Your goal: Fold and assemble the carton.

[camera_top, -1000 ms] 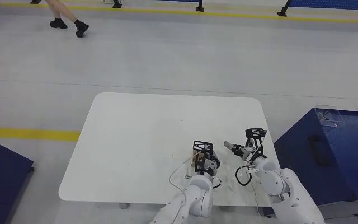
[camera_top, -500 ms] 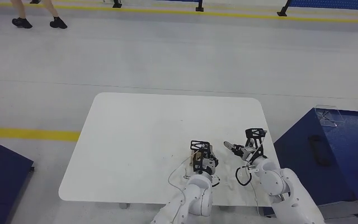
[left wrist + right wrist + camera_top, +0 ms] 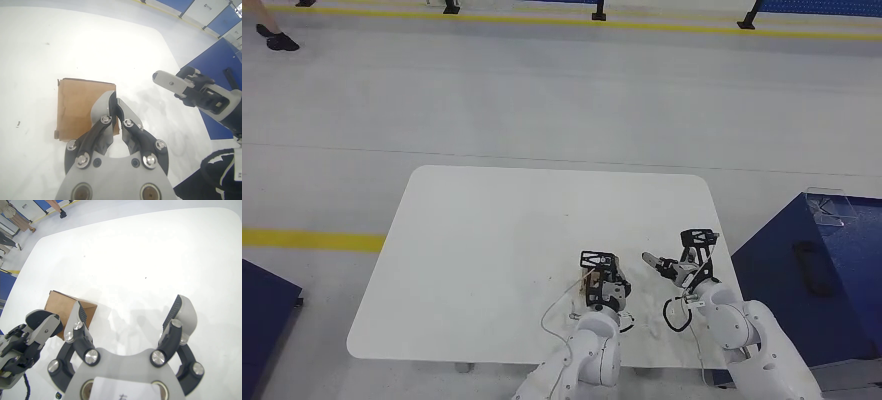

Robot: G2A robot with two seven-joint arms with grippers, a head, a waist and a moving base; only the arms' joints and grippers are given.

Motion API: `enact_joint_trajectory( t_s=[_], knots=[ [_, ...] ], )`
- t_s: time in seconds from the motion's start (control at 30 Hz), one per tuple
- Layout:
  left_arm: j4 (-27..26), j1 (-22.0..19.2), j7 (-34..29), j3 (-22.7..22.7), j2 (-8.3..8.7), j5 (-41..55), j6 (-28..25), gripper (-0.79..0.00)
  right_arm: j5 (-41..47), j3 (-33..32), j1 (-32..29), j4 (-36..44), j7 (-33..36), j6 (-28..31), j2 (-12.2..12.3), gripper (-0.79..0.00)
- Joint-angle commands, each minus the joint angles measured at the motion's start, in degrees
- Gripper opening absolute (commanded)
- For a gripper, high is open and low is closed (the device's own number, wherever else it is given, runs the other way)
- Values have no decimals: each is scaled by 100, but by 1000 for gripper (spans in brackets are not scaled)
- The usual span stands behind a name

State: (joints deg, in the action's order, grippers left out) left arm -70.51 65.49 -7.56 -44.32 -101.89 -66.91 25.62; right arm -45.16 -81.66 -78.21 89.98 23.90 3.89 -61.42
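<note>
Left gripper (image 3: 115, 99): clamped on the carton's (image 3: 79, 102) edge.
Carton: on the white table (image 3: 75, 37), near our side.
Right gripper (image 3: 129, 305): spread, empty.
Risk: we may tear or drop it; thin edge pinch.

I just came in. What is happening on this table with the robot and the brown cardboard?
A two-armed robot is working on a brown carton that lies on the white table, near the robot's side. The left gripper is shut on one edge of the carton. The right gripper is open and holds nothing; it hovers beside the carton, apart from it. The carton is not yet assembled into a box.
</note>
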Motion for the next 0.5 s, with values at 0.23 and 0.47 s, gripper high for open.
enact_joint_trajectory(
  t_s=[0.23,0.47],
  knots=[
    [31,65,-176,-191,24,-76,8,-785,0,0,0,0,0,0,0,0],
    [-204,180,40,-167,31,-125,-67,-785,0,0,0,0,0,0,0,0]
  ],
)
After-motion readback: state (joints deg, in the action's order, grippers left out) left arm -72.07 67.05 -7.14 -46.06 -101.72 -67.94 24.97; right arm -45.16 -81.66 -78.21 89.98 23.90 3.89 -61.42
